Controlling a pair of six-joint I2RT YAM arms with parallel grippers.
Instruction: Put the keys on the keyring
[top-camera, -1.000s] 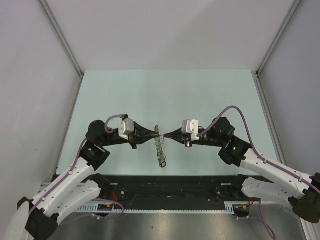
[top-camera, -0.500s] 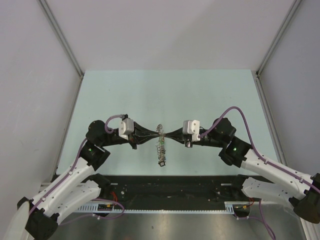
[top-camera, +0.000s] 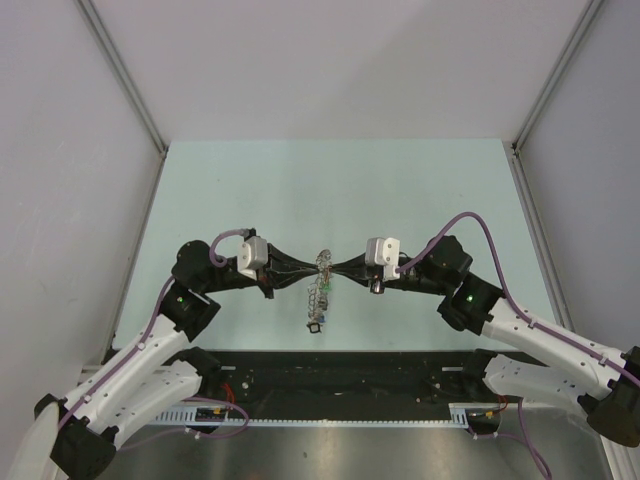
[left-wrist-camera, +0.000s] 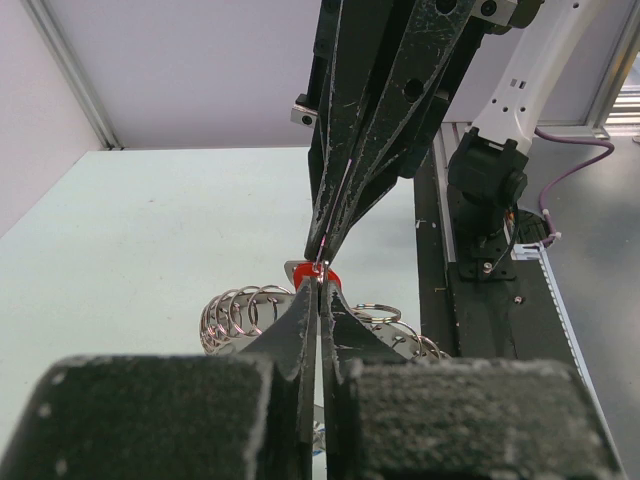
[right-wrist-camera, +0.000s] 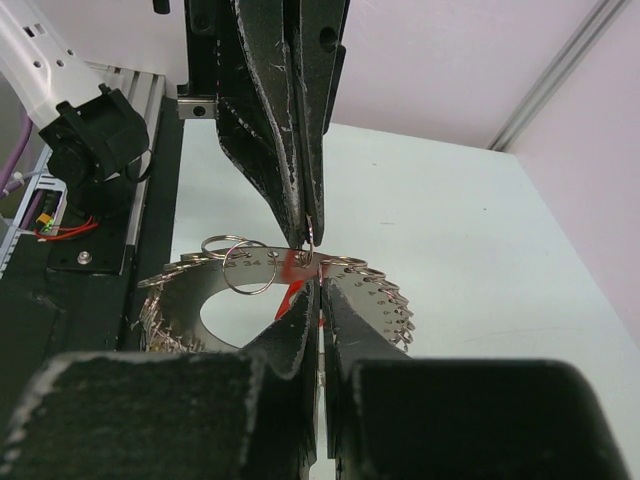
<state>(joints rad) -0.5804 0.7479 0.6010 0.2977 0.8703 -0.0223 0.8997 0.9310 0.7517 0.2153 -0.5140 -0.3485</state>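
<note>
The keyring (top-camera: 318, 292) is a grey metal ring fringed with small silver split rings. It hangs between my two grippers above the table. Its numbered rim shows in the right wrist view (right-wrist-camera: 215, 258), and its split rings show in the left wrist view (left-wrist-camera: 238, 308). The key's red tag (left-wrist-camera: 329, 274) sits right at the fingertips and also shows in the right wrist view (right-wrist-camera: 290, 296). My left gripper (top-camera: 312, 268) (left-wrist-camera: 320, 290) is shut on the key's small split ring. My right gripper (top-camera: 333, 268) (right-wrist-camera: 318, 284) is shut on the keyring's rim. The two grippers meet tip to tip.
The pale green table (top-camera: 330, 190) lies under the hanging ring. Grey walls stand on the left, right and back. A black base rail (top-camera: 340, 370) with cables runs along the near edge.
Both grippers have stayed in place. The keyring's hanging lower end has swung to the left.
</note>
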